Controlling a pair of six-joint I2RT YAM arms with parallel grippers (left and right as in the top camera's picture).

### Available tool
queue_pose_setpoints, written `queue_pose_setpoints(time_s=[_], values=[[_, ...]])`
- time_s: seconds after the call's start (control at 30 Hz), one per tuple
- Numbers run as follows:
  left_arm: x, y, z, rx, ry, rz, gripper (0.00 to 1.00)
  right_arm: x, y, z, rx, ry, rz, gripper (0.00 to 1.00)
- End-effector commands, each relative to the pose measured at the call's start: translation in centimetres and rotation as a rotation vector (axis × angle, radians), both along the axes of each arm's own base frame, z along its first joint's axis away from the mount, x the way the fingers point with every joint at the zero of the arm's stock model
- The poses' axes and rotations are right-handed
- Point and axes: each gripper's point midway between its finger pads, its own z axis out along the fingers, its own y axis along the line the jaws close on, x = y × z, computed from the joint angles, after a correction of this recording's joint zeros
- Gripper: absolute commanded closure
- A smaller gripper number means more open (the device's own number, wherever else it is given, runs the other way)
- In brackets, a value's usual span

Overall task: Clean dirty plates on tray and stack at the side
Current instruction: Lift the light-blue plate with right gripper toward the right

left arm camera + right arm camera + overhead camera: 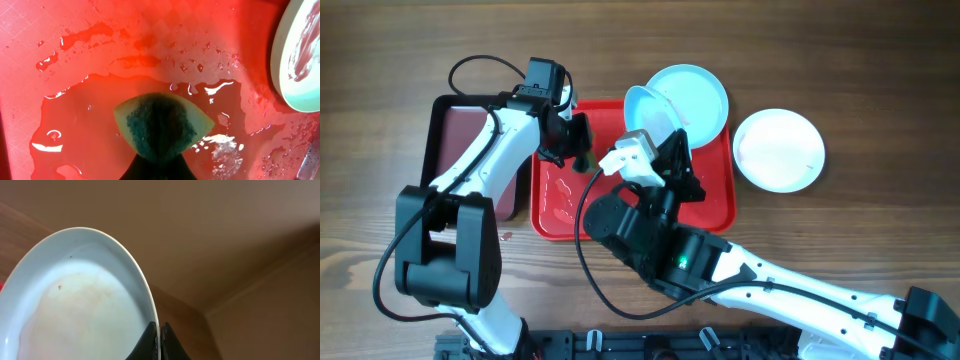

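The brown wooden table [840,60] is the biggest thing, and it has long lines in the wood. The white left arm [480,160] comes up from 7 o'clock and bends over toward the middle. The right arm [790,285], white and black, comes in from 5 o'clock. The red tray [552,212] lies in the middle of the table. It is smooth plastic with round corners, and it is wet and shiny with a puddle [100,115] on it. A dark tray [460,130] sits just beside it at 9 o'clock. The white plate [778,150] is round and lies flat on the table at 3 o'clock from the red tray. The flat blue plate [705,90] rests on the red tray's corner at 1 o'clock. The tilted blue plate [648,108] is held up over the top of the red tray and has a faint pink stain inside. The right claw [159,342] pinches its rim with both fingers tight together. The left claw [578,150] points down at the wet tray and squeezes a sponge [160,125], which is yellow with a dark green top.
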Motion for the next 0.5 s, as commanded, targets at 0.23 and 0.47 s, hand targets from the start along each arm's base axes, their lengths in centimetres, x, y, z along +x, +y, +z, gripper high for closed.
queue_pose_setpoints(time_s=[0.23, 0.47], values=[[-0.1, 0.0, -0.6, 0.009, 0.013, 0.01, 0.96, -0.3, -0.6, 1.2, -0.014, -0.02, -0.025, 0.96], [-0.1, 0.0, -0.6, 0.01, 0.013, 0.009, 0.96, -0.2, 2.3, -3.2, 0.002, 0.144, 0.183, 0.96]])
